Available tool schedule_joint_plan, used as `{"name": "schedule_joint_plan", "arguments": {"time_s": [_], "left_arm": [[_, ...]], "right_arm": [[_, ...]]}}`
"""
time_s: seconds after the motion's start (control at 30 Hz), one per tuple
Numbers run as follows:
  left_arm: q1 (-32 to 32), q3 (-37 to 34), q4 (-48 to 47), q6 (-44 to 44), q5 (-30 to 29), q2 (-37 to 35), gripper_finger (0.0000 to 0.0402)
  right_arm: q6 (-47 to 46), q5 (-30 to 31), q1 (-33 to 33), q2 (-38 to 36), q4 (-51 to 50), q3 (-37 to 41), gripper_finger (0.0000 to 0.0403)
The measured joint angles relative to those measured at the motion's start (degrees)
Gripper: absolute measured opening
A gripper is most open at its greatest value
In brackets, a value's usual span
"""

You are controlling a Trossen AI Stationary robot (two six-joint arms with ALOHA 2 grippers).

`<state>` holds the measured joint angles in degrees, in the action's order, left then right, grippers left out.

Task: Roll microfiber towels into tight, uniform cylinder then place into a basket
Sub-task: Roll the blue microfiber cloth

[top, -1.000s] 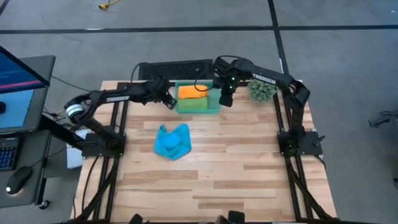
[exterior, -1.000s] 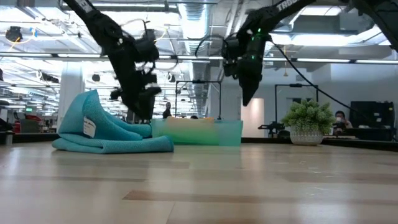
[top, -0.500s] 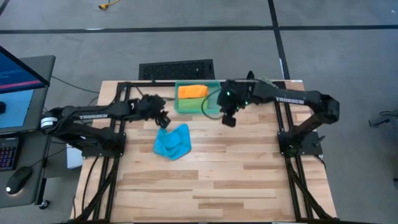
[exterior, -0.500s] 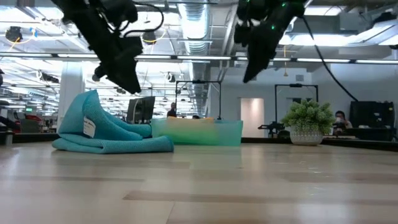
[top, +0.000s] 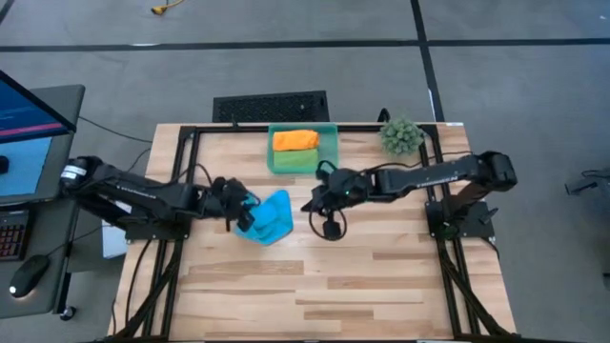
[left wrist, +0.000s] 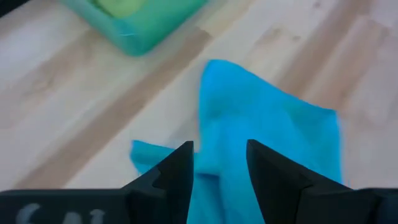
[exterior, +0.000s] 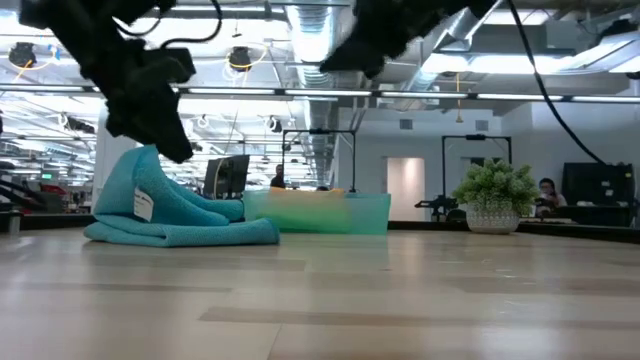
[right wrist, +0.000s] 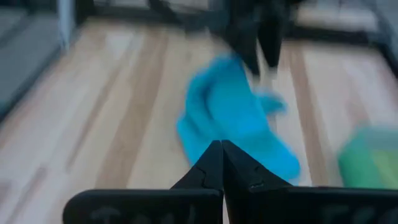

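Note:
A crumpled sky-blue towel (top: 268,218) lies in a heap on the wooden table, left of the middle, with one corner standing up (exterior: 143,160). The teal basket (top: 330,152) stands at the far edge. It holds an orange roll (top: 295,140) and a green roll (top: 294,160). My left gripper (top: 244,212) hangs open just above the towel's left edge; in its wrist view the towel (left wrist: 267,118) shows past the gripper (left wrist: 219,167). My right gripper (top: 314,202) is shut and hovers right of the towel (right wrist: 230,118), slanting toward it.
A spiky green plant ball (top: 401,136) sits at the far right corner. A black mat lies beyond the far edge, and a monitor and desk (top: 29,124) stand to the left. The near half of the table (top: 324,286) is bare wood.
Both grippers have left the basket and swung toward the near edge. The left one now stands at the blue towel's left side and the right one at its right. The right gripper has tipped from pointing down toward level. The towel has not moved.

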<state>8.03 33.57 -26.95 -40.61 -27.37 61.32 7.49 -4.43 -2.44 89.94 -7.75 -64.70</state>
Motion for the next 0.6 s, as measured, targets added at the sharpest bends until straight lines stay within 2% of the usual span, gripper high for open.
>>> {"name": "schedule_joint_plan", "arguments": {"time_s": [0.33, 0.6], "left_arm": [[15.3, 0.01, -6.67, -11.7, -6.0, 0.02, 0.0139], [23.98, 0.01, -13.27, -22.79, -10.42, 0.02, 0.0139]], "right_arm": [[-0.63, 0.03, -2.23, 10.78, 12.71, -0.27, 0.0028], [-7.47, 0.02, 1.23, 20.02, 14.67, -6.72, 0.0113]]}}
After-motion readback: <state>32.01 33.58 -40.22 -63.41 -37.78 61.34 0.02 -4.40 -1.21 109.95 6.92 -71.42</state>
